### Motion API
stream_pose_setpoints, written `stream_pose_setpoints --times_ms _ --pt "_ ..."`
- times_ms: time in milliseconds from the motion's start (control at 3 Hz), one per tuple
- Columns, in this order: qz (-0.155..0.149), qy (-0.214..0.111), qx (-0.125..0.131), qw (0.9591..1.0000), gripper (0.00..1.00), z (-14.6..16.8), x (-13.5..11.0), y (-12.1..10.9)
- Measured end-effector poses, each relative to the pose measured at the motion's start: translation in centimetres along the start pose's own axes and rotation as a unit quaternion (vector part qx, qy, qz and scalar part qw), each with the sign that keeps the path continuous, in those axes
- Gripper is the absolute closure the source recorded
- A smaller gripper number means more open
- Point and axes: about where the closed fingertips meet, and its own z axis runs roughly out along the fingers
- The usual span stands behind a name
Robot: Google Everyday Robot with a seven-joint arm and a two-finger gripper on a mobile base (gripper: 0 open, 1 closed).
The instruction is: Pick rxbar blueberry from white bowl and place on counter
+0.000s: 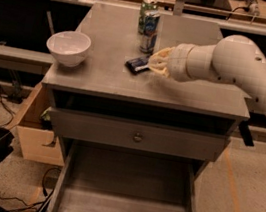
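The rxbar blueberry (137, 64), a dark navy bar, lies low against the grey counter (102, 75) near its middle, just in front of the cans. My gripper (152, 64) reaches in from the right on a white arm and is shut on the bar's right end. The white bowl (68, 46) stands at the counter's left edge, well left of the gripper, and nothing shows inside it.
Two drink cans (150, 24) stand behind the bar, close to the gripper. The cabinet's drawer with a round knob (138, 137) is shut. A lower drawer (124, 203) is pulled out. A wooden box (32, 132) sits at the left of the cabinet.
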Motion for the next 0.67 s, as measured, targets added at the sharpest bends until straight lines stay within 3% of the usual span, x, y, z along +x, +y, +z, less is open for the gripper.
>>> stream_pose_setpoints --times_ms 333,667 --pt "0.02 -0.011 -0.024 0.9995 0.79 4.03 0.23 3.88" --pt "0.023 -0.012 -0.027 0.9993 0.49 4.05 -0.15 3.71"
